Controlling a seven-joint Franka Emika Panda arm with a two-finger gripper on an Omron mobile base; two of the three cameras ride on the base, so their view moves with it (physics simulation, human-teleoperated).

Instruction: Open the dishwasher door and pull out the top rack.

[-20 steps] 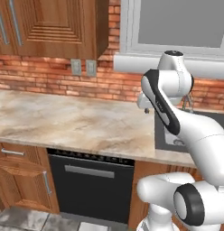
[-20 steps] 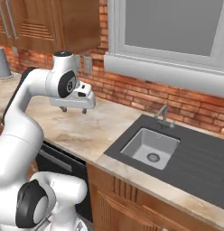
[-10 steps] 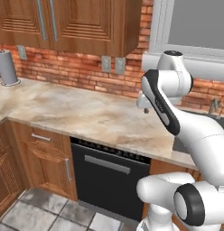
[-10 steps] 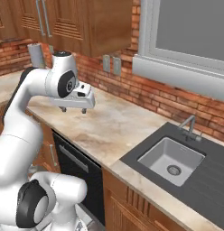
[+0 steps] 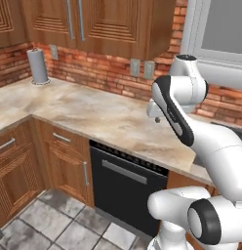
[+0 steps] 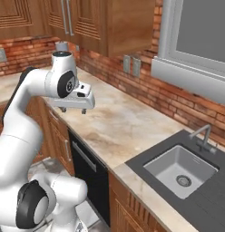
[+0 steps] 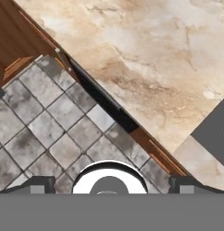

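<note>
- Black dishwasher door (image 5: 127, 194) shut under the marble counter (image 5: 84, 114), left base view; grey bar handle (image 5: 124, 172) across its top.
- Right base view: gripper (image 6: 73, 110) spread wide, empty, hanging over the floor in front of the counter.
- Hand view: door (image 7: 101, 102) edge-on, floor tiles (image 7: 50, 131) beside it.

the dishwasher door (image 5: 124, 193) is sitting shut under the counter (image 5: 93, 114), between a drawer cabinet (image 5: 64, 163) on its left and another cabinet (image 6: 132, 209) on its right. the sink (image 6: 181, 166) is lying in the counter to the right, its faucet (image 6: 202, 135) behind it. the paper towel roll (image 5: 38, 66) is standing far left against the wall. the gripper (image 6: 73, 109) is hanging above the floor, in front of the dishwasher
</note>
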